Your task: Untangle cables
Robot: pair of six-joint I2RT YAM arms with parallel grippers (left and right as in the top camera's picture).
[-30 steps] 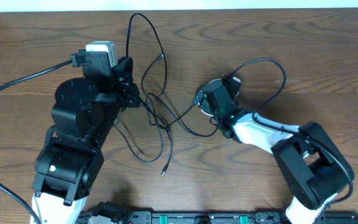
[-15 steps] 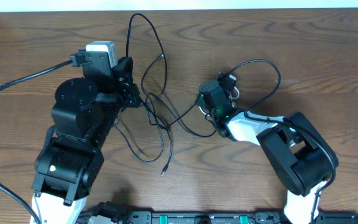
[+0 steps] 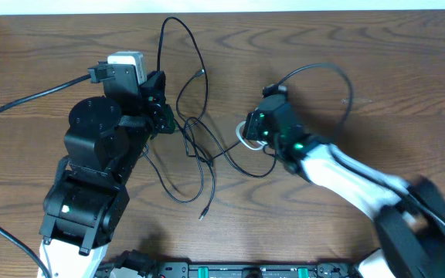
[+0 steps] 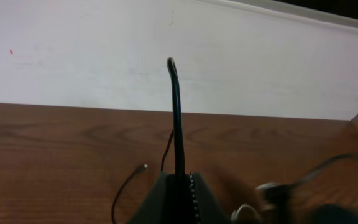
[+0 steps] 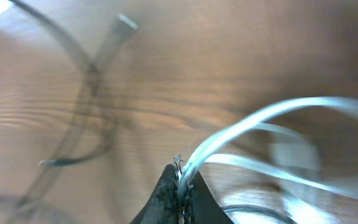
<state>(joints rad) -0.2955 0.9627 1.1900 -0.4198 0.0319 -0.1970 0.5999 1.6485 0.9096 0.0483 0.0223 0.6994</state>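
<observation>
A wooden table (image 3: 408, 62) is carrying the cables (image 3: 205, 157). They are lying looped between the left gripper (image 3: 167, 117) and right gripper (image 3: 247, 133).

black cables (image 4: 176, 124), one white cable (image 5: 257, 117), brown wood-grain table (image 3: 408, 93)

No text, label, brand or number is legible in any view.

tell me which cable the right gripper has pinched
The white cable, the only pale one, runs out from the shut right gripper; the left gripper pinches a black cable.
</observation>
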